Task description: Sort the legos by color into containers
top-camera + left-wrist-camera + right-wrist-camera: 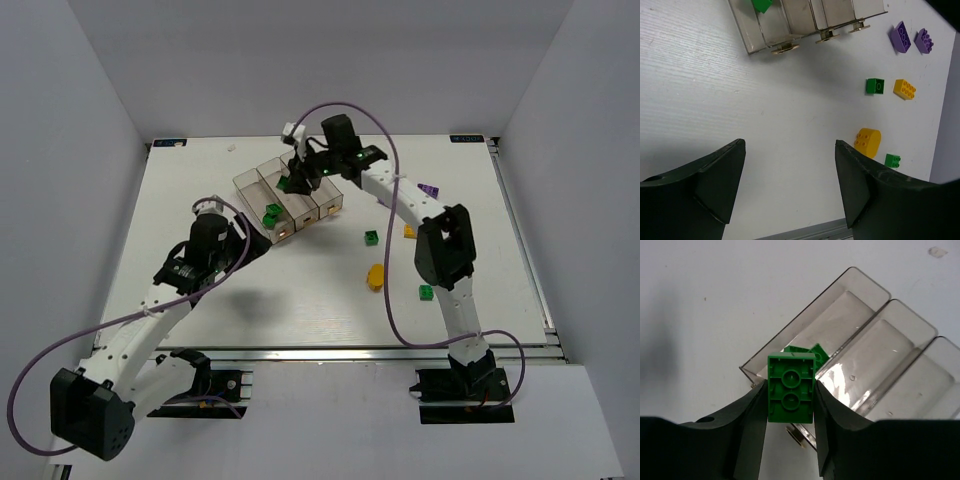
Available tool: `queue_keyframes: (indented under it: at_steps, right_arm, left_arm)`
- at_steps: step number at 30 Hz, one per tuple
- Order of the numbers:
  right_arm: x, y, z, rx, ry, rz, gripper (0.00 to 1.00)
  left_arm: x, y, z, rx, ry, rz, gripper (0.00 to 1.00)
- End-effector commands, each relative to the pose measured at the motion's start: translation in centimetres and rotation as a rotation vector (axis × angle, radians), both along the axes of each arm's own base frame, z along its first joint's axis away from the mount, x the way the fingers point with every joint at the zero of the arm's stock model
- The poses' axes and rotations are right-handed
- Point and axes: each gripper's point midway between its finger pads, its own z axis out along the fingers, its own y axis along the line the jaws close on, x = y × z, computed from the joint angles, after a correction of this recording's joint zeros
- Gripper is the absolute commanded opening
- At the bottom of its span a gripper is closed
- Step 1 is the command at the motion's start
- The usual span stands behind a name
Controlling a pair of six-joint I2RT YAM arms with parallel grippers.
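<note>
Closest to us, in the right wrist view, the right gripper (pixel 790 392) has both fingers clamped on the long sides of a green brick (pixel 790 372). The brick's ringed face is toward the lens, and it is held over the labelled short end of the bins (pixel 860 277). Only this view shows that grip; from above we get just a green speck at the fingers, over the bins near the table's (pixel 200 170) far edge. The left wrist view alone shows the left gripper (pixel 790 150) with its fingers wide apart and bare table showing between them. From above it hangs just beside the bins, on their left-edge side.

We count three bins, joined side by side. The one nearest the left edge holds green lego (pixel 272 213); we cannot tell whether it is one piece or two.

Loose on the table's right half we count six:
- a square green brick (pixel 874 86) and a smaller green brick (pixel 892 160)
- a purple brick (pixel 901 37) just beside a second purple brick (pixel 923 41)
- a yellow-orange rectangular brick (pixel 904 89) and a yellow-orange oval brick (pixel 868 141)
</note>
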Motion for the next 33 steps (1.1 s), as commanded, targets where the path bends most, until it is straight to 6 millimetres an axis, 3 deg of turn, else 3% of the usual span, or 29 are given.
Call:
queue_keyframes:
  at_steps: [1, 3, 9, 17, 20, 23, 26, 29, 32, 33]
  right_arm:
    - [0.9, 2.0, -1.0, 0.038, 0.056, -0.048, 0.23]
    - [1.1, 3.1, -1.1, 0.065, 0.047, -0.063, 0.23]
    - [1.1, 5.0, -4.0, 0.048, 0.037, -0.088, 0.29]
    - [-1.2, 6.3, -6.4, 0.020, 0.057, -0.039, 0.35]
    - [-1.6, 6.5, -7.4, 0.010, 0.070, -0.041, 0.41]
    - [-2.0, 6.6, -8.0, -0.001, 0.073, -0.037, 0.59]
    - [-1.7, 6.3, -7.6, -0.005, 0.076, -0.045, 0.68]
    - [-1.3, 6.0, -5.6, 0.017, 0.064, -0.052, 0.70]
    - [-0.5, 4.3, -2.5, 0.052, 0.068, -0.086, 0.67]
    - [-0.7, 3.8, -0.2, 0.080, 0.057, -0.093, 0.65]
  left_arm:
    - [-1.0, 0.6, 0.8, -0.028, -0.022, 0.034, 0.82]
    - [-1.8, 1.2, 0.9, -0.030, -0.021, 0.055, 0.82]
    - [-3.4, 2.1, 0.8, -0.040, -0.007, 0.087, 0.82]
    - [-3.4, 1.6, 0.8, -0.061, -0.002, 0.073, 0.82]
    - [-3.0, 1.2, 1.2, -0.063, -0.006, 0.057, 0.82]
    - [-2.6, 0.4, 1.9, -0.084, -0.019, 0.023, 0.82]
    - [-2.1, -0.8, 2.7, -0.109, -0.030, -0.026, 0.82]
    - [-1.2, -1.7, 3.8, -0.134, -0.065, -0.062, 0.81]
    - [-0.1, -3.1, 4.5, -0.151, -0.075, -0.120, 0.75]
    - [0.2, -3.6, 4.7, -0.153, -0.078, -0.137, 0.68]
